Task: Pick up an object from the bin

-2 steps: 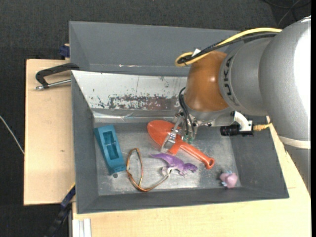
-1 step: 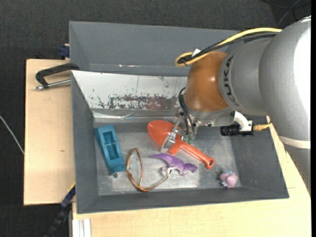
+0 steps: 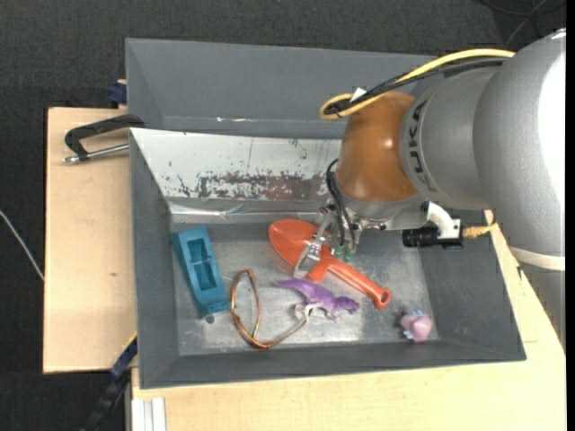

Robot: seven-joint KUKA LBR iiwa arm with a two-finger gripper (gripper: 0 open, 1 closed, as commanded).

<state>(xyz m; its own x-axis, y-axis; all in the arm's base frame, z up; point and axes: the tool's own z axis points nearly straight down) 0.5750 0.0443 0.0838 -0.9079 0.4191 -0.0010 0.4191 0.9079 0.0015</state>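
Observation:
My gripper [image 3: 325, 248] hangs low in the middle of the bin, right over an orange plastic scoop [image 3: 289, 238] whose handle [image 3: 359, 283] runs down to the right. The fingertips sit at the point where the scoop's bowl meets its handle, one metal finger [image 3: 312, 257] lying against the orange plastic. Whether the fingers close on the scoop cannot be made out. Just below the handle lies a small purple toy dinosaur [image 3: 321, 300].
A blue rectangular plastic block [image 3: 199, 269] lies at the left of the bin floor. A brown loop of cord or rubber band [image 3: 250, 311] lies beside it. A small pink and lilac toy [image 3: 417, 327] rests at the front right corner. The arm covers the bin's right rear.

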